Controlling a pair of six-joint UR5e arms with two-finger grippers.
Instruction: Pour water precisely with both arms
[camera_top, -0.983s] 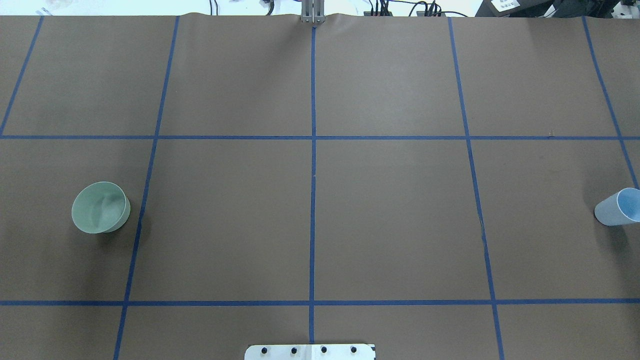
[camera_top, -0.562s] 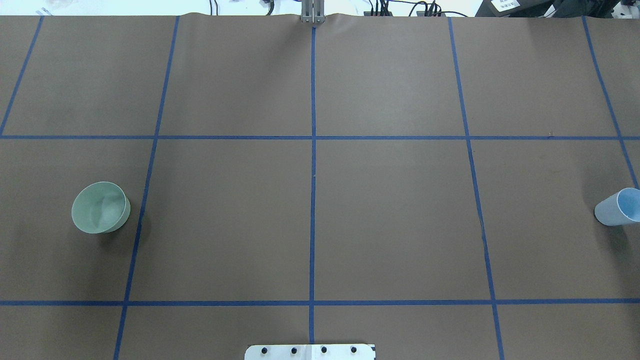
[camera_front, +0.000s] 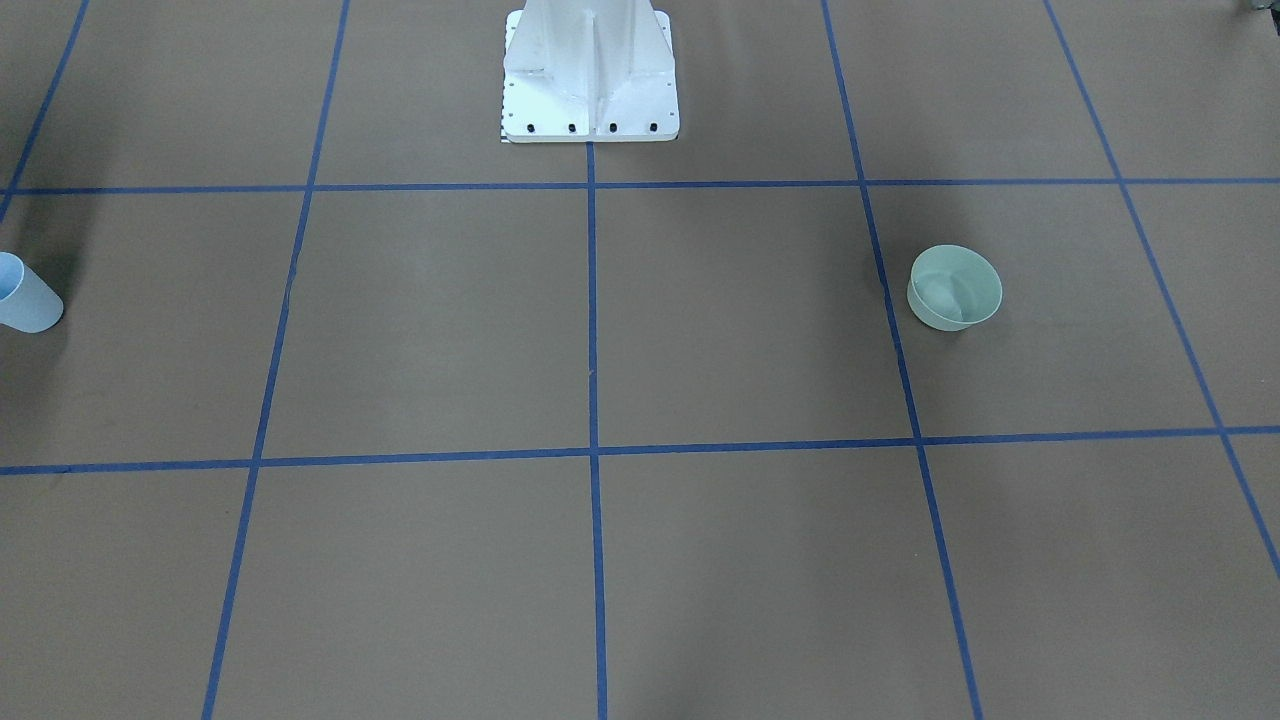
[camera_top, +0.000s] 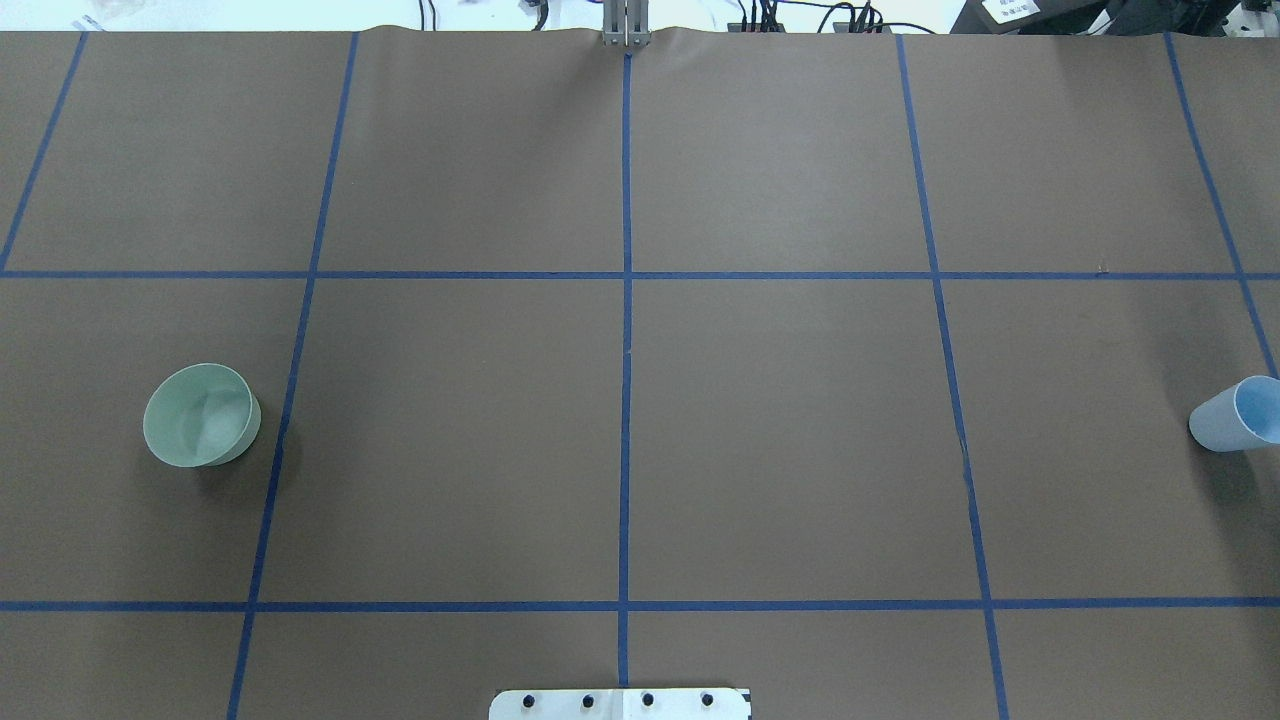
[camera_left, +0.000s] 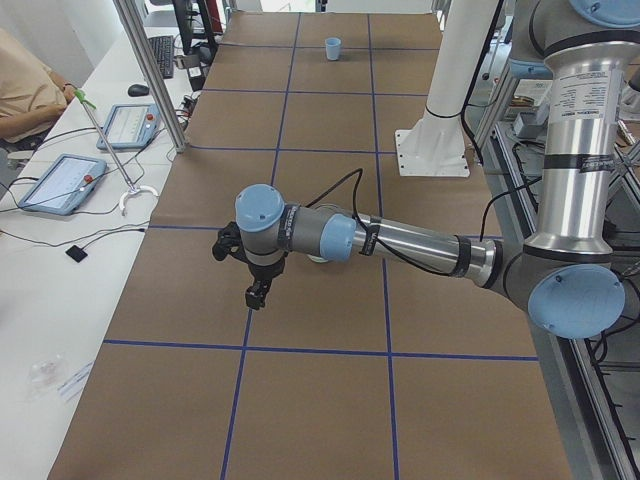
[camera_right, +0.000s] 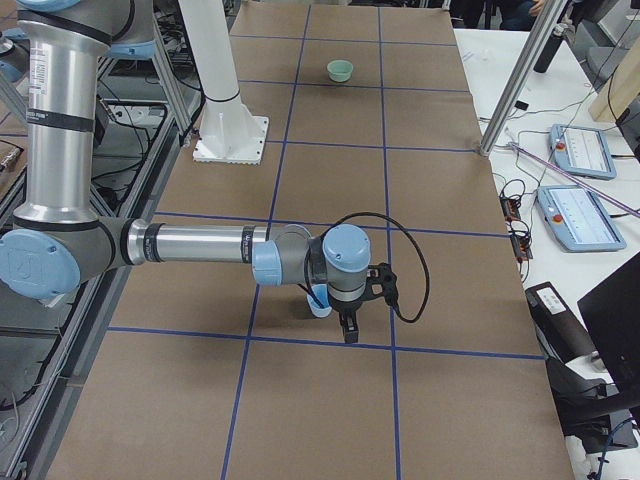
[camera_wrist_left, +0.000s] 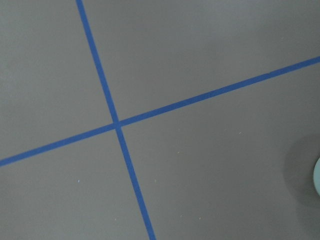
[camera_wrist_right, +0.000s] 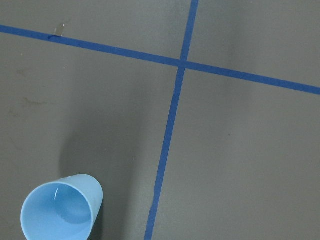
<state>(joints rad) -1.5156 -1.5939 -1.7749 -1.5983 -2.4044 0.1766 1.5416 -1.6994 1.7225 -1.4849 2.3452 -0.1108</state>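
Water (camera_top: 215, 418) showed as a pale, wavy patch on the floor of the green bowl (camera_top: 160, 432). That bowl stood upright on the brown surface (camera_top: 780, 430), forward of the white pedestal (camera_front: 590, 70) and off to the robot's left of it. The light-blue cup (camera_wrist_right: 37, 216) also stood upright, far out on the pedestal's other side, at the very edge of the overhead view. Its inner wall carried one thin white glint, and whether liquid lay in it could not be told.

Only the two side views caught the arms. Seen from the left end, the left arm (camera_left: 420, 245) reached out low and level from beside the pedestal, its wrist hiding nearly all of the bowl. Seen from the right end, the right arm (camera_right: 200, 245) lay out the same way, with the cup peeping out just beside its wrist. Both sets of jaws pointed down at the surface, but whether they were spread or pressed together could not be told.

The left wrist camera saw a crossing of blue tape lines (camera_wrist_left: 117, 125) and just a sliver of the bowl's rim at its right edge. The right wrist camera looked at a slant into the cup.
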